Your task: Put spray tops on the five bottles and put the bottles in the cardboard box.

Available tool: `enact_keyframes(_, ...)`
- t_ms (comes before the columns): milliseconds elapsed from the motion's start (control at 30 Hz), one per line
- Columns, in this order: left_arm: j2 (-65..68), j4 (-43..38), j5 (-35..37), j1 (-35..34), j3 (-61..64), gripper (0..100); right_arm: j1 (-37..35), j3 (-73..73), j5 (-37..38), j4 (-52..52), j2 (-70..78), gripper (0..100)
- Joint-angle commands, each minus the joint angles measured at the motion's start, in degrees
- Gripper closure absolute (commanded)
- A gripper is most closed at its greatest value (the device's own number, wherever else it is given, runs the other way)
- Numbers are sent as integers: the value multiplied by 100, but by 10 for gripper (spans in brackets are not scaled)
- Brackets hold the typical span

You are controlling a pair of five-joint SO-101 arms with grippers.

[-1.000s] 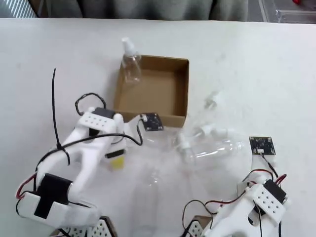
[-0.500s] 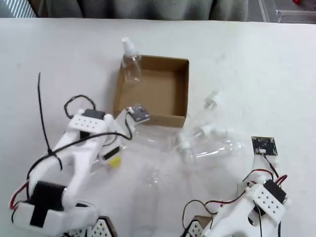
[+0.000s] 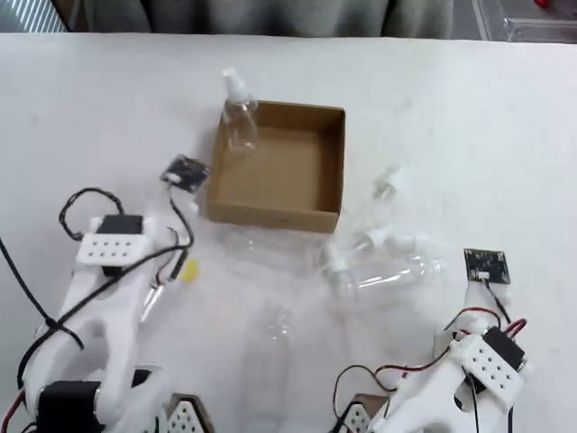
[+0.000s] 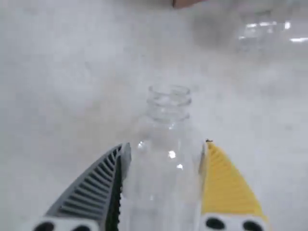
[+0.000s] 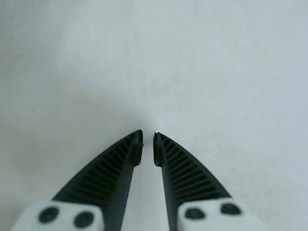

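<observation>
Clamping a clear uncapped bottle [image 4: 168, 103] on both sides, the left fingers [image 4: 219, 178] hold it; the right fingers [image 5: 120, 168] sit almost closed, empty, over the surface [image 5: 154, 57].

Pretty plain setup: a big white matte tabletop [image 3: 469, 117] takes up most of the high view, evenly lit with only soft shadows. Grey folded fabric [image 3: 270, 16] runs along the top edge (looks like a curtain). Pale slatted blinds [image 3: 27, 13] sit upper left, a clear plastic container [image 3: 541, 27] upper right.
</observation>
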Motion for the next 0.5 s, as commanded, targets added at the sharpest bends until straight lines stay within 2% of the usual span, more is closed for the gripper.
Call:
enact_keyframes(0,-92,-123,448,-426,-264,953,-163,-1046,-299,497,-57,971)
enact_keyframes(200,66,-202,1116,-989,-466,953,-1288,-2505,-1090,1613,-48,971)
enact_keyframes(467,268,-202,1301,-1191,-589,953,-2475,-3903,-2215,2009,321,971)
